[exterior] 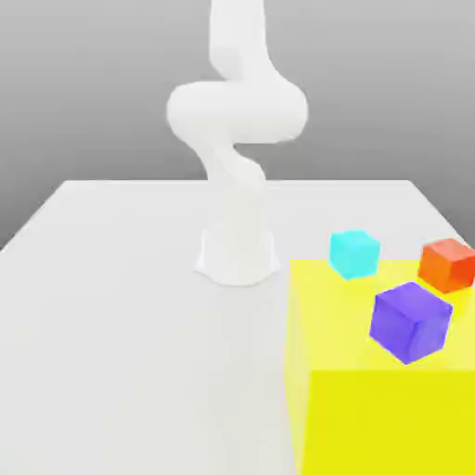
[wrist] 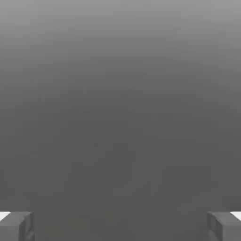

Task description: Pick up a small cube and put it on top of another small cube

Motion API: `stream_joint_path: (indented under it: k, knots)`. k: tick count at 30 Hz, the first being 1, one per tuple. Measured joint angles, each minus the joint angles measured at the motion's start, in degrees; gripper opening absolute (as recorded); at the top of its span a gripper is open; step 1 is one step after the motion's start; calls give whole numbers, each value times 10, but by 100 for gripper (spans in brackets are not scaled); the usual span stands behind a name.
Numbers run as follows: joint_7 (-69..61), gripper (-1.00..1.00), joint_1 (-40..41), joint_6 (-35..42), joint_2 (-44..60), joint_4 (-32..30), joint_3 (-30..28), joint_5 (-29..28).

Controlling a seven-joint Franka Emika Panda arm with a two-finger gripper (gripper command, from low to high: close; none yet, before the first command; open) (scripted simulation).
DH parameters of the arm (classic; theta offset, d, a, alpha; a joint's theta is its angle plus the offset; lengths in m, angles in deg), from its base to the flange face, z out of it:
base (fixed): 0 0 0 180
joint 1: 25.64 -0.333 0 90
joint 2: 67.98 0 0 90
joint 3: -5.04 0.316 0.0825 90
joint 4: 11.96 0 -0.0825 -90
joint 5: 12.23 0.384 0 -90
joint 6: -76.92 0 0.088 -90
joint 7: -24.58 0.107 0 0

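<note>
Nothing is stacked: the small cyan cube (exterior: 354, 254), orange-red cube (exterior: 447, 266) and blue-violet cube (exterior: 410, 323) sit apart on the big yellow block (exterior: 393, 422), and the wide-open, empty gripper (wrist: 120, 227) has everything left to do.

The small cubes come in three solid hues: one cyan cube (exterior: 354, 254), one orange-red cube (exterior: 448, 265) and one blue-violet cube (exterior: 410, 323), each plain, with some faces lighter and others darker. The large block (exterior: 394, 422) is bright yellow all over, unpatterned. White covers the robot arm (exterior: 237, 111), without markings, and the table (exterior: 139, 343) is a plain, very pale grey. The background (exterior: 93, 93) is grey, grading smoothly in tone. On the end effector (wrist: 120, 227), the fingers are dark grey with white patches.
</note>
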Motion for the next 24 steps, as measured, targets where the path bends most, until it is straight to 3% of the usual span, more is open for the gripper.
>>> stream_joint_path:
  k: [14, 24]
  knots:
    - [178, 0, 94, -47, 294, 70, -26, -11]
    - [282, 0, 152, -81, 503, 119, -59, 13]
